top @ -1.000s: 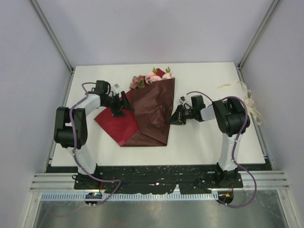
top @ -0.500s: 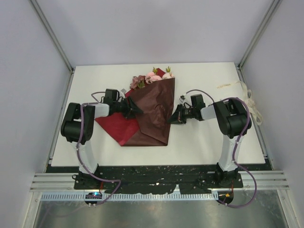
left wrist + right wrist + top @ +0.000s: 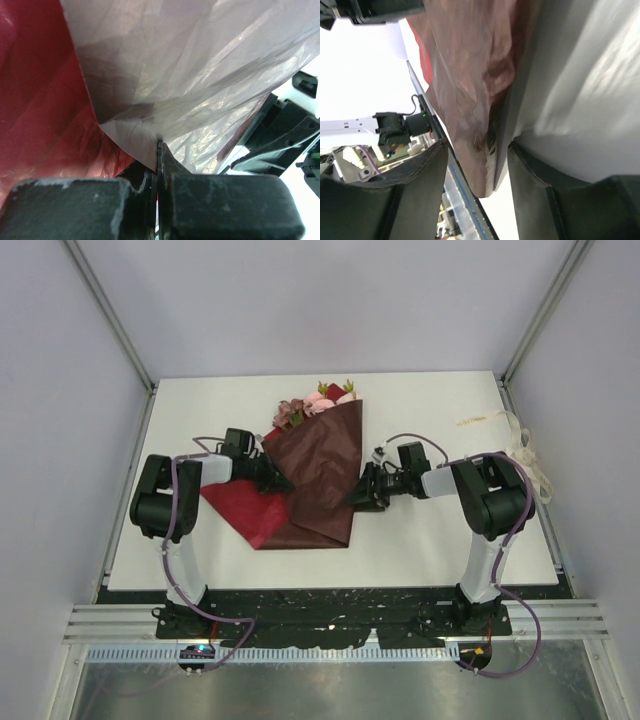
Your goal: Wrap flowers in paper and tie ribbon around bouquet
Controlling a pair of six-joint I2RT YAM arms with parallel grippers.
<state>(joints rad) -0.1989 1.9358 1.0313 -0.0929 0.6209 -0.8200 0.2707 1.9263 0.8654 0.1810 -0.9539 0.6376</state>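
The paper (image 3: 322, 475) lies folded over the flowers (image 3: 318, 402), whose pink blooms and green leaves stick out at its far end. Its red inner side (image 3: 240, 505) spreads to the left. My left gripper (image 3: 276, 478) is shut on the left edge of the folded flap. In the left wrist view the jaws (image 3: 159, 147) pinch a corner of the paper (image 3: 190, 65). My right gripper (image 3: 360, 496) stands open at the paper's right edge. In the right wrist view that edge (image 3: 470, 75) hangs loose between the spread fingers (image 3: 477, 150). The ribbon (image 3: 527, 455) lies at the table's right edge.
The white table (image 3: 420, 540) ends in a black rail at the near edge, where both arm bases stand. Grey walls and metal posts close in the back and the sides.
My left gripper slid right onto the folded flap and shut on it. My right gripper opened and let go of the paper's right edge, which now sits a little further left.
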